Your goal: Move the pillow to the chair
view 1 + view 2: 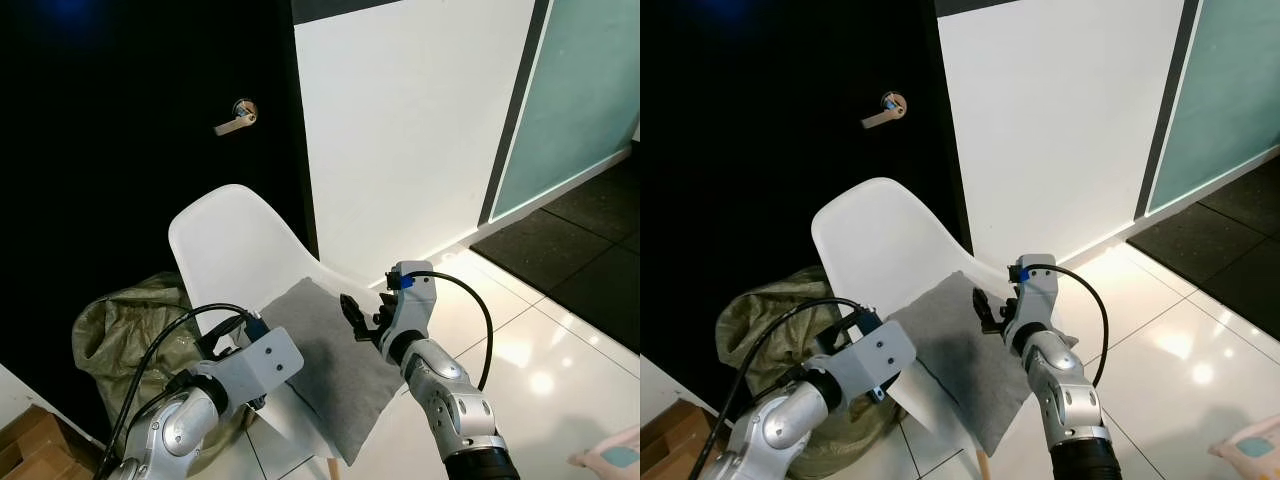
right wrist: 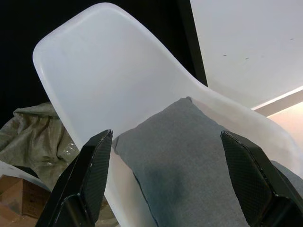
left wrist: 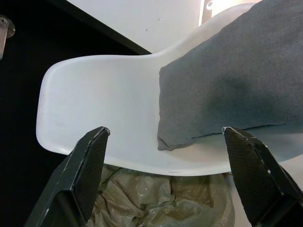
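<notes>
The right hand (image 1: 358,318) hangs just over the right side of the grey pillow (image 1: 335,365), its two black fingers (image 2: 85,182) spread wide apart and gripping nothing; in its wrist view the pillow's back corner and the curved chair back lie between the fingertips. The left hand (image 3: 165,177) is likewise released, its fingers (image 3: 78,175) splayed at the left edge of the seat, with the pillow's near corner and the seat rim framed between them and neither fingertip seen touching the cloth. The pillow lies flat on the seat of the white chair (image 1: 225,235), one corner pointing toward the chair back and the opposite corner jutting out past the front lip of the seat, above a wooden leg (image 1: 332,469). Behind and below the chair, on its left side, sits a crumpled olive-green sack (image 1: 125,320), and a brown cardboard box (image 1: 30,440) shows just beside that at the lower left. The chair stands against a black door with a metal lever handle (image 1: 236,117), next to a white wall (image 1: 410,120). To the right a frosted glass panel (image 1: 580,90) meets dark floor tiles (image 1: 575,250), while glossy pale tiles (image 1: 545,360) spread beneath the arms.
</notes>
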